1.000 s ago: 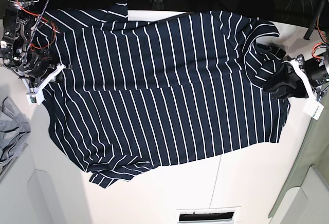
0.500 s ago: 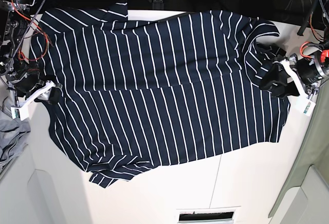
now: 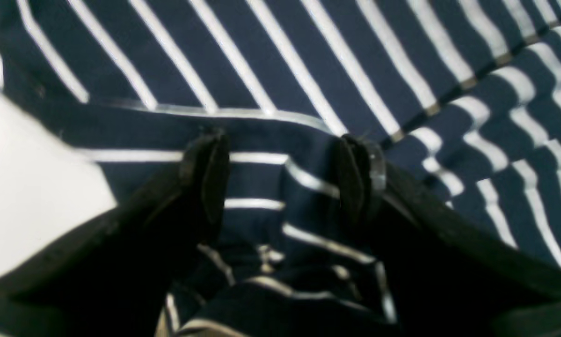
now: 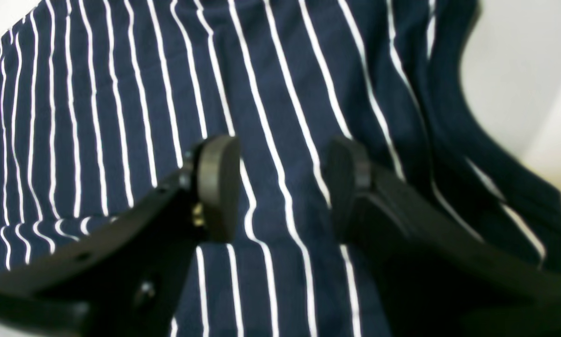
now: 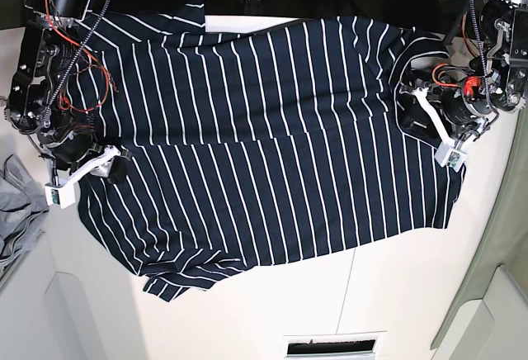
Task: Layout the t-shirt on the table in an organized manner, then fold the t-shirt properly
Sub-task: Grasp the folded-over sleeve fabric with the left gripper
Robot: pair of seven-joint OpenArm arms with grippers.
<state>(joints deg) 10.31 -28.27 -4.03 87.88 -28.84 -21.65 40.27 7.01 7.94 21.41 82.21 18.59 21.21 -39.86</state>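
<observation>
In the left wrist view, the left tool (image 3: 280, 182) stands with its jaws wide apart and grasps nothing. A bunched fold of the t-shirt (image 3: 308, 70) lies under and between them. The cloth looks thin and soft — it wrinkles easily, so it should be light and limp, not slippery and not fragile. A bare part of the white worktop (image 3: 23, 196) shows at the left.

In the right wrist view, the right tool (image 4: 280, 187) is also released, its jaws apart above flat striped cloth, holding nothing. The shirt's edge curves at the right, where the pale worktop begins.

In the base view, the t-shirt lies spread over the worktop, with a rumpled sleeve near the left tool and a folded corner at the lower hem. Good places to take hold are probably edges and corners — hem or shoulders. No label or writing can be read.
</observation>
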